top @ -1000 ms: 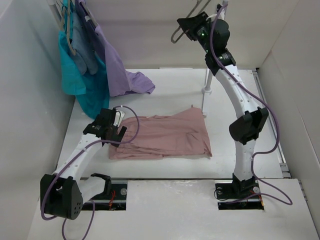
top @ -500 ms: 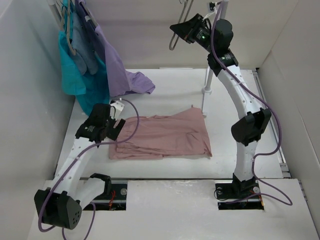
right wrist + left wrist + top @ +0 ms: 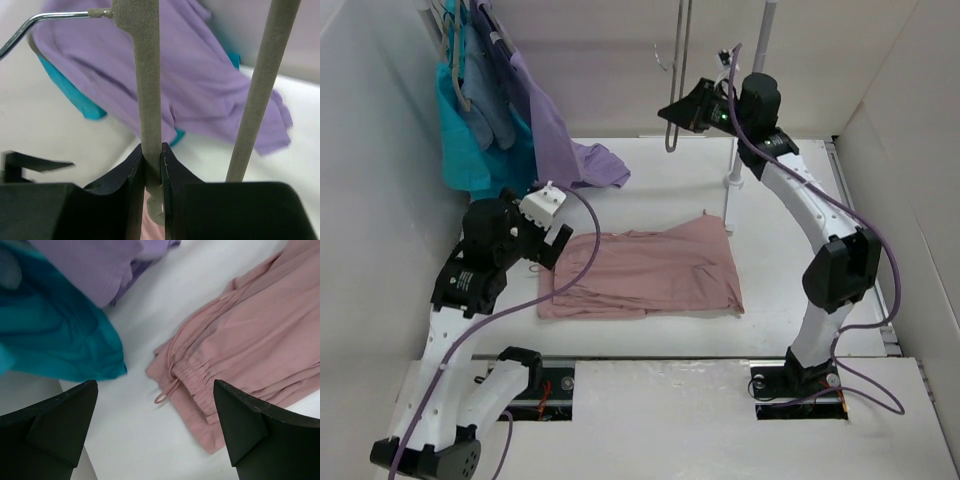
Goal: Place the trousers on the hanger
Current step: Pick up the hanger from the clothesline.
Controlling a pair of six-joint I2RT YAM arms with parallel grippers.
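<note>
While the right arm swung down: the thin light-grey bare-frame clothes hanger came with it. It was high at the back a second ago. It now hangs roughly upright above the far side of the white worktop, its bar running out of the top of the overhead view.
Right pincer: nearly closed and clamped on one grey bar of the hanger. The wrist view shows the bar pinched between both fingers.
Left arm: it was low at the waist end of the cloth a second ago. It has since lifted.
Left pincer: jaws as wide as they go, with nothing in them. It looks down on the waistband and drawstring, clear of both.
Trousers: the long dusty-pink soft-fabric trousers haven't moved. They lie folded flat mid-worktop between the arms, nearer and lower than the hanger, with neither pincer touching them.
Neighbours: the teal garment and lavender garment hang at far left and are not involved.
Meaning: my read is that the hanger is fetched and on its way in, but nothing is draped yet, so it's early.
Next: probably bring the hanger to the cloth, and the left needs a fresh grip.
Risk: with a one-bar grip the frame may pivot.
</note>
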